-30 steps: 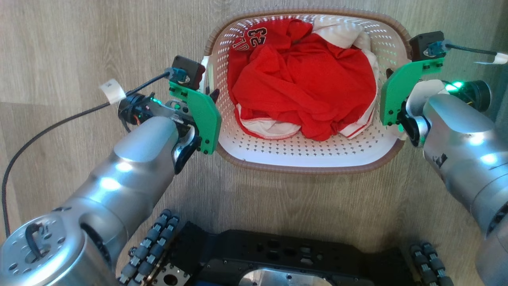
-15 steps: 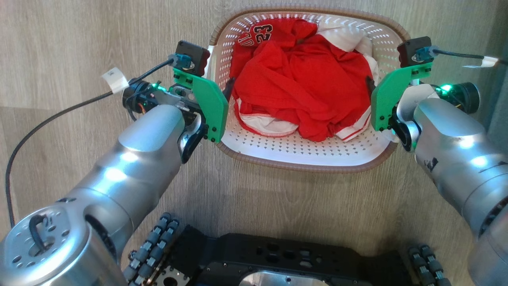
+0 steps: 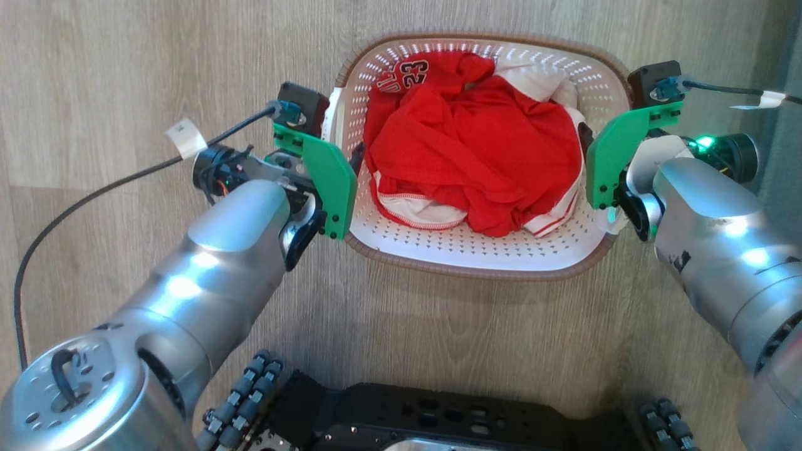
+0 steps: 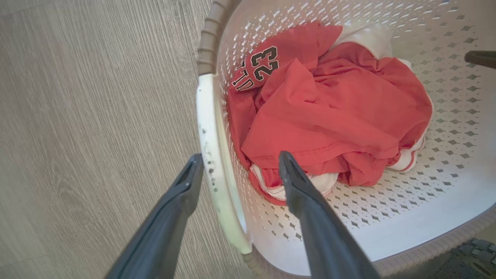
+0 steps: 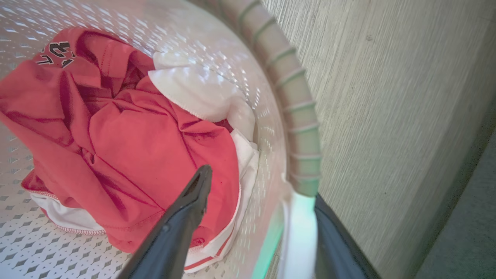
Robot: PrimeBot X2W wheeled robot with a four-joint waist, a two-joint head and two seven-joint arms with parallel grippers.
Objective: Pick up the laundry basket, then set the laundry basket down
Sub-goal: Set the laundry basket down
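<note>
Laundry basket point(image 3: 476, 262): on floor point(image 3: 125, 75) — red clothes point(image 3: 476, 144) inside.
Left gripper point(image 4: 240, 159): spread wide, astride left handle point(image 4: 211, 155).
Right gripper point(image 5: 261, 186): spread wide — astride right handle point(image 5: 300, 232).

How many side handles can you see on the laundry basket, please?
2. The left handle of the laundry basket sits between the open fingers of the left gripper; the right handle sits between the open fingers of the right gripper. None seems hidden.

Pale wood-grain floor point(image 3: 125, 75) lies open beyond the white perforated plastic laundry basket with brown woven rim point(image 3: 476, 250). Inside, crumpled red and white clothes point(image 3: 476, 156) crowd the middle, leaving a bare strip along the near wall.
</note>
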